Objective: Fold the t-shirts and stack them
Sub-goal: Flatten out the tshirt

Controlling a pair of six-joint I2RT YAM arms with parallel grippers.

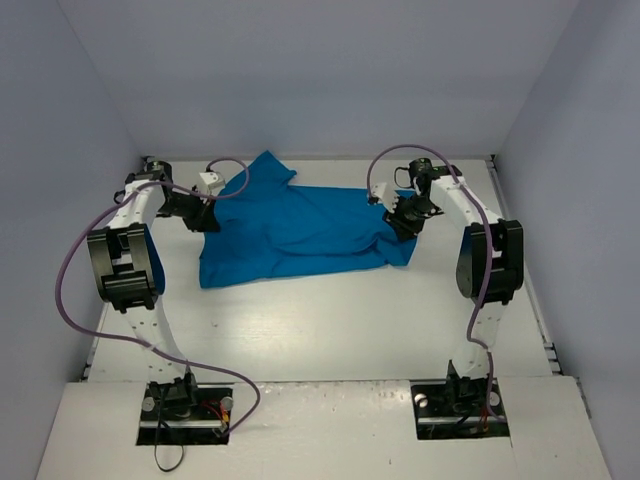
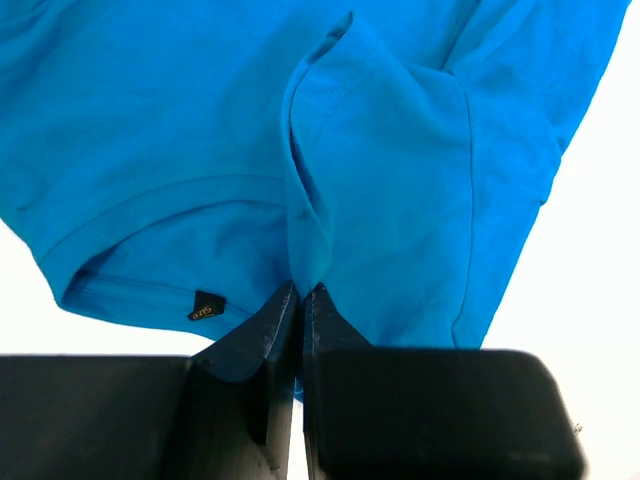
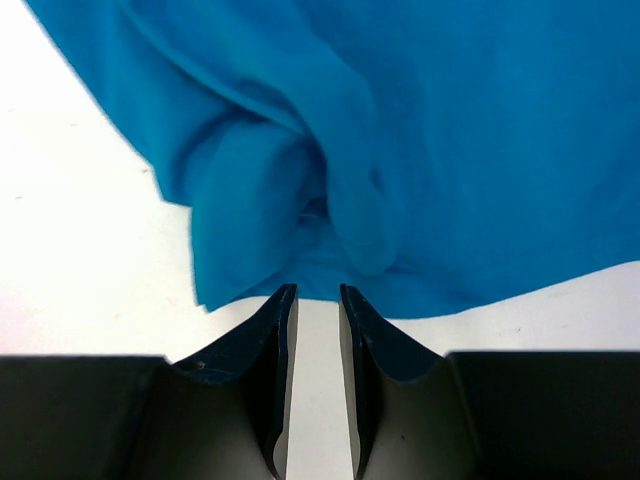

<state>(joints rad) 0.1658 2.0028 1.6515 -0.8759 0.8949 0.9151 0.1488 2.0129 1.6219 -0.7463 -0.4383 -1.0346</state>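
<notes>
Overhead view: the teal-blue t-shirt (image 1: 300,232) lies spread and rumpled on the white table (image 1: 330,325), toward the 12 o'clock half. My left gripper (image 1: 205,215) is at the cloth's 9 o'clock edge and my right gripper (image 1: 405,217) at its 3 o'clock edge. Jaw state cannot be judged from this view. Left wrist view: my left gripper (image 2: 300,292) has its jaws pressed together on a raised fold of the t-shirt (image 2: 380,170), which rises toward 12 o'clock from the tips. A small black tag (image 2: 205,307) sits on the hem at 9 o'clock of the tips; its gold lettering is too small to read with certainty. Right wrist view: my right gripper (image 3: 312,292) has its jaws slightly parted, bare table showing between them. The bunched edge of the t-shirt (image 3: 400,130) lies just past the tips at 12 o'clock, ungripped.
</notes>
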